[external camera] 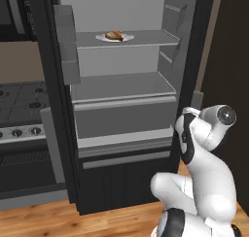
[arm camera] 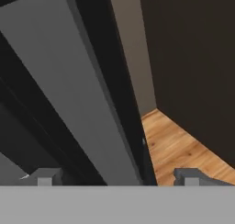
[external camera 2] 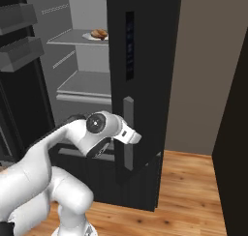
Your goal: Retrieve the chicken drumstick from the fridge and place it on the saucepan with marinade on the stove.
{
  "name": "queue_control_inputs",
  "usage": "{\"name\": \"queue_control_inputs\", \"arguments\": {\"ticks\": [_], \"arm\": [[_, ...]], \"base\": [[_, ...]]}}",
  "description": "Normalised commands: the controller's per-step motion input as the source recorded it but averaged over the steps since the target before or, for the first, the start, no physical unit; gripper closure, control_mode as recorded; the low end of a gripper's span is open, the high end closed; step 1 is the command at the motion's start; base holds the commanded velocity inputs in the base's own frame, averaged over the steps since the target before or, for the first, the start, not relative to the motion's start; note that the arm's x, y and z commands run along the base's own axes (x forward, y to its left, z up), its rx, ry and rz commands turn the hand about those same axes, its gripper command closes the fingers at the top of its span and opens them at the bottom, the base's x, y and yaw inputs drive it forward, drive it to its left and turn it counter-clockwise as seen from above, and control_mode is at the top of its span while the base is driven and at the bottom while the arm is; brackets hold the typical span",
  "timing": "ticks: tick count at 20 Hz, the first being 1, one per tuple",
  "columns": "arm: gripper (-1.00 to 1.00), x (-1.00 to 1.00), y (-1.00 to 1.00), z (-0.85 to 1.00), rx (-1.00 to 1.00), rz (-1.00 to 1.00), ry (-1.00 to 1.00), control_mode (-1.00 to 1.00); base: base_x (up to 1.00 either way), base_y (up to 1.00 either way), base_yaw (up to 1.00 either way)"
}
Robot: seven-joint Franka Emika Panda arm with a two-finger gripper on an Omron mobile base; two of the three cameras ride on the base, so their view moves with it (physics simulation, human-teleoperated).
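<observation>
While the fridge (external camera: 121, 85) stands open in the left base view, the chicken drumstick (external camera: 115, 35) lies on a white plate (external camera: 115, 37) on the upper shelf, far back and well above the arm. The stove (external camera: 22, 105) sits just left of the fridge, its knobs along the near edge; no saucepan can be made out on the part in sight. The arm is folded low at the right, its hand tucked near the right door's edge.

From the right base view, the drumstick (external camera 2: 100, 34) shows past the black right door (external camera 2: 143, 75), whose grey handle (external camera 2: 128, 133) hangs just beside the wrist, likely because the hand has been working that door.

Along the hand view, the gripper (arm camera: 119, 177) looks past the door edge toward wooden floor (arm camera: 179, 145). Its fingertips (arm camera: 44, 176) stand wide apart, with nothing between them. Reaching the drumstick calls for raising the hand toward the upper shelf.
</observation>
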Motion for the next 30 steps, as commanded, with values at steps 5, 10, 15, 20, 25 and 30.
{"name": "queue_control_inputs", "arguments": {"ticks": [5,10,15,20,25,30], "arm": [[-1.0,-0.45,0.59,0.77,0.0,0.12,0.0,-1.0],[-1.0,-0.17,0.83,0.98,0.0,0.1,0.0,-1.0],[-1.0,-0.02,0.72,0.79,-0.08,0.01,-0.01,-1.0],[-1.0,0.19,0.43,0.11,-0.22,-0.16,-0.11,-1.0],[-1.0,0.63,0.07,0.0,-0.09,-0.12,0.0,-1.0],[-1.0,0.86,-0.01,0.0,-0.01,-0.05,0.04,-1.0]], "base": [[0.0,0.0,0.0],[0.0,0.0,0.0],[0.0,0.0,0.0],[0.0,0.0,0.0],[0.0,0.0,0.0],[0.0,0.0,0.0]]}}
